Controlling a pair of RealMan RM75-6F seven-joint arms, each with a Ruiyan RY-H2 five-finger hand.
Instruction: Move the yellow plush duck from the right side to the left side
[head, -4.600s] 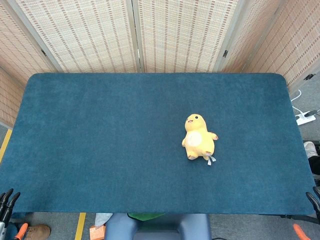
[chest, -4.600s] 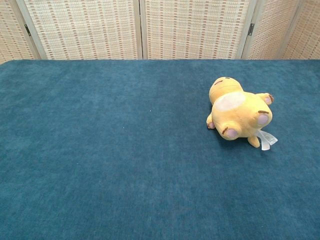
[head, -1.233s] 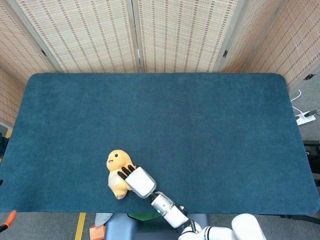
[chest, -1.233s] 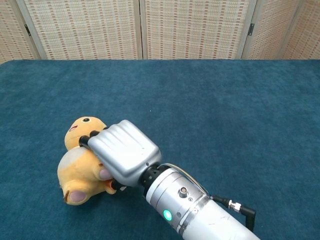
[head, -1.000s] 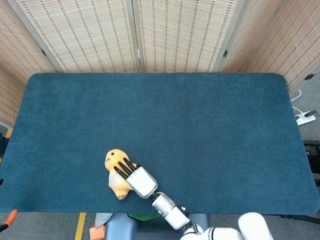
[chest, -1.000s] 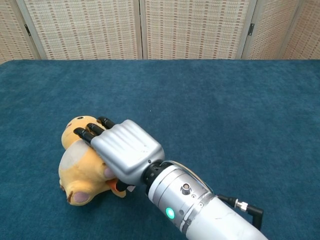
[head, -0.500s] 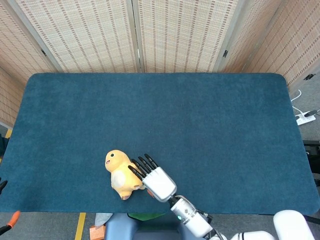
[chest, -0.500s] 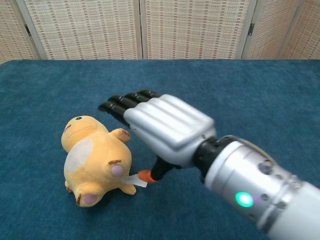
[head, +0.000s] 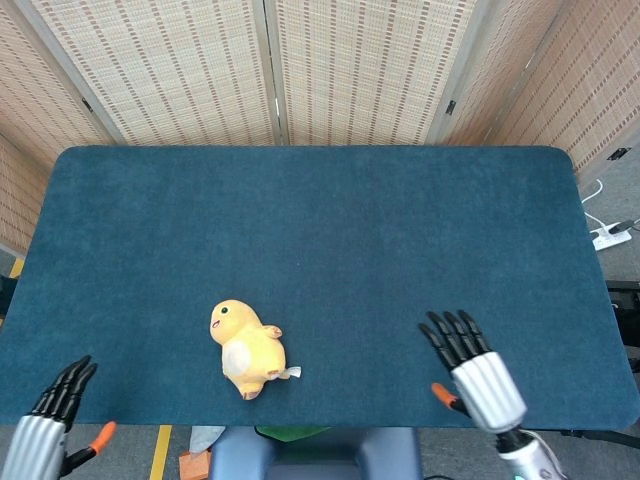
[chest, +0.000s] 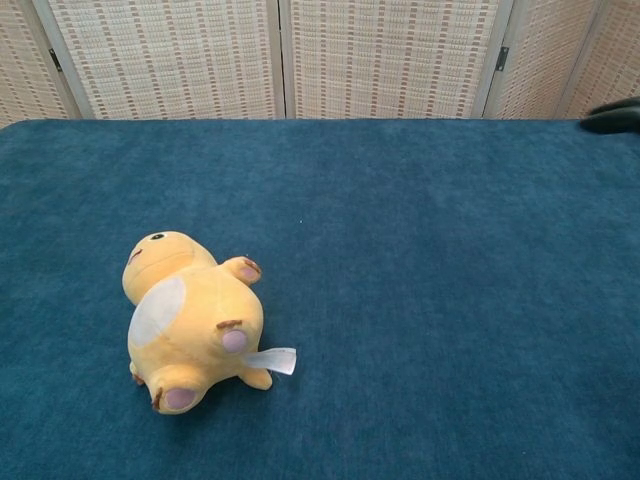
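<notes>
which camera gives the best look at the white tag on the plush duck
The chest view: the white tag lies flat and large beside the yellow plush duck. In the head view the tag is only a tiny sliver.

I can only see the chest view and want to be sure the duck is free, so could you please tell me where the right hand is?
Observer: The right hand is over the table's near edge, well right of the duck, fingers spread, holding nothing.
Operator: Thank you. Is the left hand anywhere near the duck?
Observer: No, the left hand is at the table's near left corner, clear of the duck and holding nothing.
</notes>
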